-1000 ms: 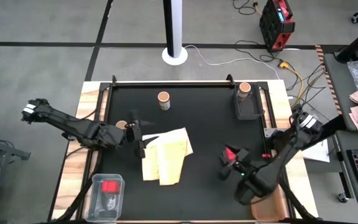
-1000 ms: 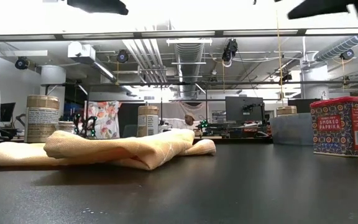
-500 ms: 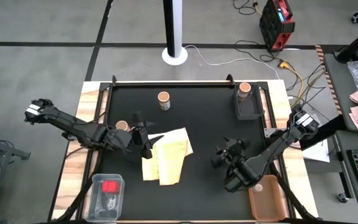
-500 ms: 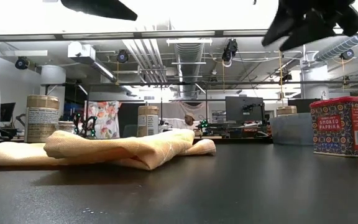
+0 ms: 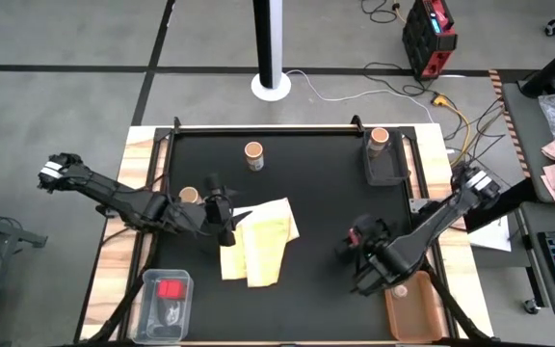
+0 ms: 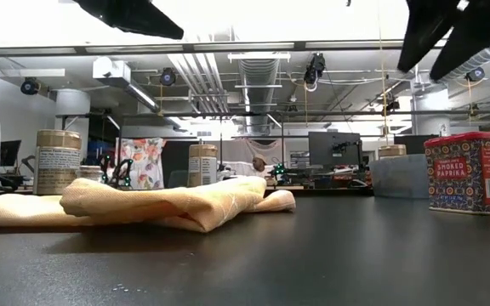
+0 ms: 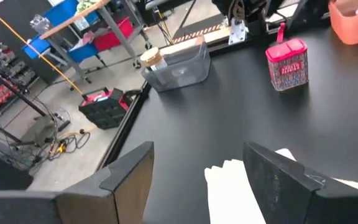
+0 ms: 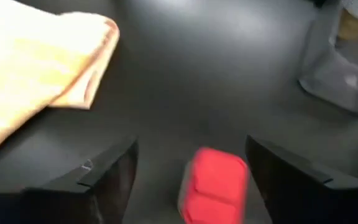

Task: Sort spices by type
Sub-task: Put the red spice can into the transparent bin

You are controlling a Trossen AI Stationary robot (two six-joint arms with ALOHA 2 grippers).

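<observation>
Over right side of surface [image 5: 316, 173], right tool [image 8: 191, 171] hangs spread, red tin [image 8: 214, 183] upright between its fingers, untouched (lined up for a straddling grab, likely). Left tool [image 7: 197, 171] spread above cloth [image 5: 256, 241], empty, waiting. Brown-top jars [image 5: 253, 154] stand far side; one red tin already binned [image 5: 169, 288].
</observation>
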